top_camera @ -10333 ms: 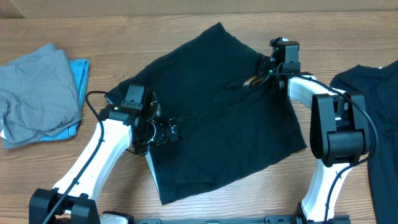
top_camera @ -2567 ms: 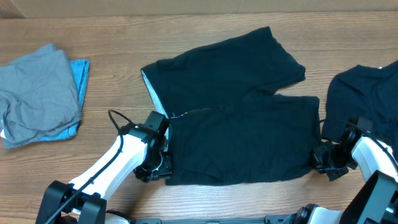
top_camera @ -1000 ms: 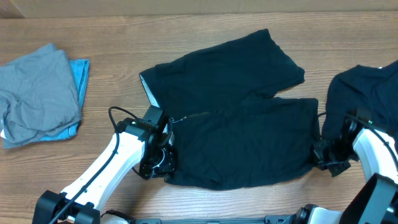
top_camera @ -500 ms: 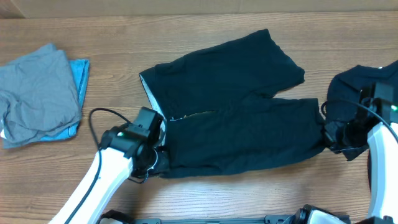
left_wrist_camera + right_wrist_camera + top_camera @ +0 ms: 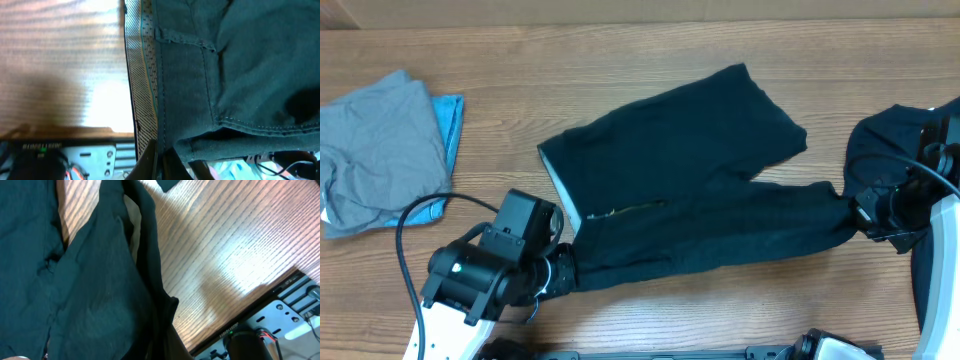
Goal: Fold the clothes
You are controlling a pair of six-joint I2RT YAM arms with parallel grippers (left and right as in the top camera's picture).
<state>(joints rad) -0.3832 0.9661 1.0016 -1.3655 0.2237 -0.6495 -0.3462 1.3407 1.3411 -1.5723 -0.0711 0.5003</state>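
Tension is the thing to watch in this step. The black pants (image 5: pixel 690 190) lie in the middle of the table (image 5: pixel 650 50), and both arms grip the near edge of them. The left gripper (image 5: pixel 563 274), at about 7 o'clock, is clenched on the corner of the waistband (image 5: pixel 142 75). The right gripper (image 5: pixel 860 212), at about 3 o'clock, is clenched on the hem of the near leg (image 5: pixel 790 215).

I judge that the near leg is being carried over the far leg (image 5: pixel 720 110), which points toward 1 o'clock. To do it well, both arms should rise and travel toward 12 o'clock together, so the edge between them stays straight and does not sag. The near leg already looks narrow and bunched, so a light pull apart would flatten it first. The release should come only when the two hems and the waistband line up.

The cloth is thin, soft and matte black, with fine stitched seams. The inside of the waistband shows a pale woven band with a small pattern. The table is wood with long grain.

At 9 o'clock rests a crumpled grey piece (image 5: pixel 380 150) on a light-blue piece (image 5: pixel 447 115). A second black garment (image 5: pixel 885 140) lies at 3 o'clock, just beside the right gripper, and could be dragged along.
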